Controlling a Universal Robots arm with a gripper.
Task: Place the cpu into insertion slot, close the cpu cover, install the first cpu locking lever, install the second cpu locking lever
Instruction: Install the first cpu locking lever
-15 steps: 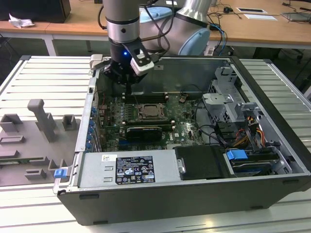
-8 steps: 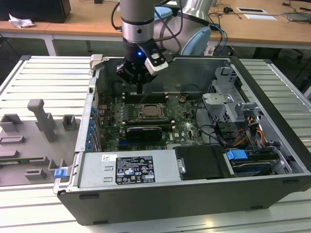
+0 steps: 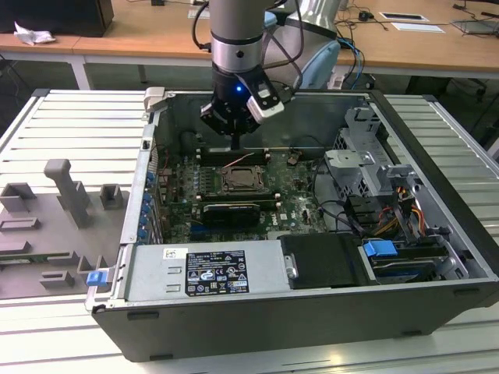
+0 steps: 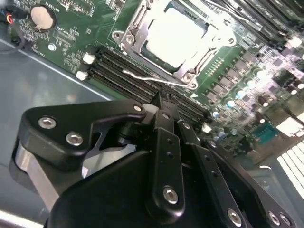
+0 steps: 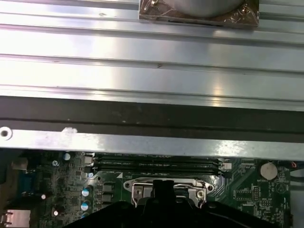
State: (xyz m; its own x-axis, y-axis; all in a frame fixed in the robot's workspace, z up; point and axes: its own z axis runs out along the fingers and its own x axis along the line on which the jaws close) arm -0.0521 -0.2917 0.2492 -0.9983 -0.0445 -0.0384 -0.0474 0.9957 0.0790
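Second wrist view gives us the best look right now: the black two-fingered gripper [image 4: 164, 102] hangs just above the long black memory slots [image 4: 137, 78], its fingers drawn together into a single narrow tip with nothing between them, clenched on empty air as far as I can judge. Just beyond that tip lies a thin silvery wire locking lever [image 4: 152, 78], running along the near edge of the socket. And there's the pale silver-grey square cpu [image 4: 178, 35], already seated flat in the silver-rimmed square insertion slot [image 4: 124, 42] on the green circuit board [image 4: 71, 52], with the thin silvery metal cpu cover frame [image 4: 202, 59] lying down around it. Over in the exterior view, the gripper [image 3: 235, 140] is down inside the open dark computer case [image 3: 437, 148], poised just behind the socket, and the case rests on a ribbed pale metal surface [image 3: 70, 117]. Handling-wise, that lever looks like springy stiff wire, light but resistant, slick and thin, so I'd judge it wants a push or hook near its free bent end rather than a pinch mid-span. The chip itself is light, rigid and fragile underneath; best held only by its edges, and the cover frame by its free edge opposite the hinge.
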